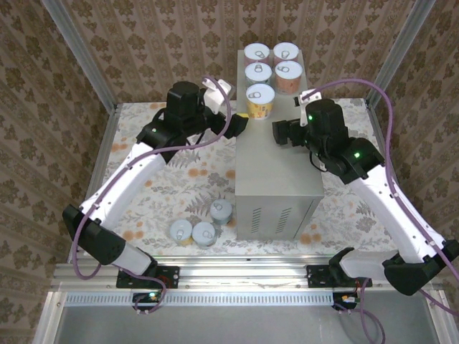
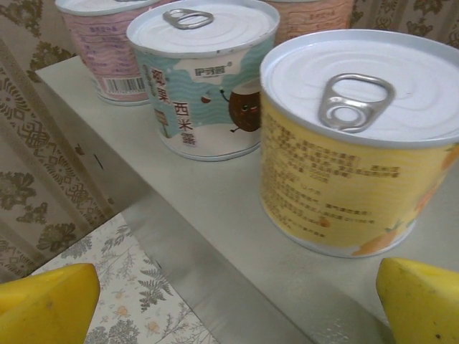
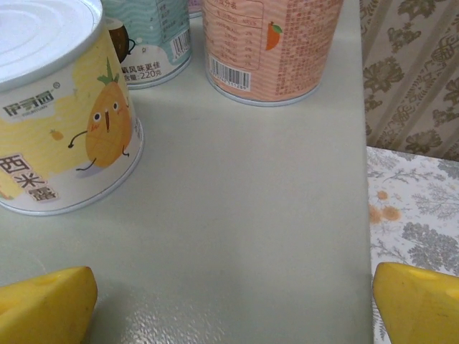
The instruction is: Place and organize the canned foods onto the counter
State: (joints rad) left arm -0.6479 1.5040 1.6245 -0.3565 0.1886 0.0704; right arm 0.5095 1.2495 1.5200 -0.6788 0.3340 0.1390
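Note:
Several cans stand at the far end of the grey counter (image 1: 276,168), the nearest of them a yellow can (image 1: 260,100). Three more cans (image 1: 204,233) sit on the floral floor left of the counter's near end. My left gripper (image 1: 240,123) is open at the counter's left edge, just short of the yellow can (image 2: 358,143), with a teal can (image 2: 204,79) and a pink can (image 2: 107,43) behind it. My right gripper (image 1: 276,131) is open over the counter top, empty, facing the yellow can (image 3: 57,107) and a pink can (image 3: 269,43).
The near half of the counter top (image 3: 237,215) is bare. Vent slots (image 1: 276,218) mark the counter's near side. Patterned walls (image 1: 43,107) and metal frame posts (image 1: 79,54) enclose the floral floor (image 1: 179,186). Purple cables (image 1: 387,107) trail from both wrists.

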